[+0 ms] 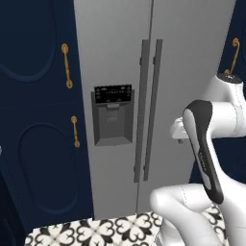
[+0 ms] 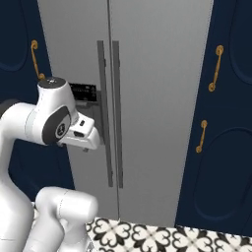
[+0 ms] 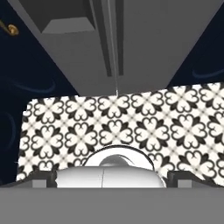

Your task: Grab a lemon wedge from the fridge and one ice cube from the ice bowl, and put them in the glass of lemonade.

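The fridge is a tall light-grey appliance facing me, and both of its doors are shut. Two long vertical handles meet at the middle seam. A dark dispenser panel sits in the left door. My gripper hangs in front of the doors at about dispenser height and points down at the floor; its fingertips stand wide apart, open and with nothing between them. The lemon wedge is hidden behind the shut doors. The ice bowl and the glass of lemonade are out of view.
Navy cabinets with gold handles flank the fridge on both sides. Black-and-white patterned floor tiles run up to the fridge's base. My folded white arm stands close to the doors.
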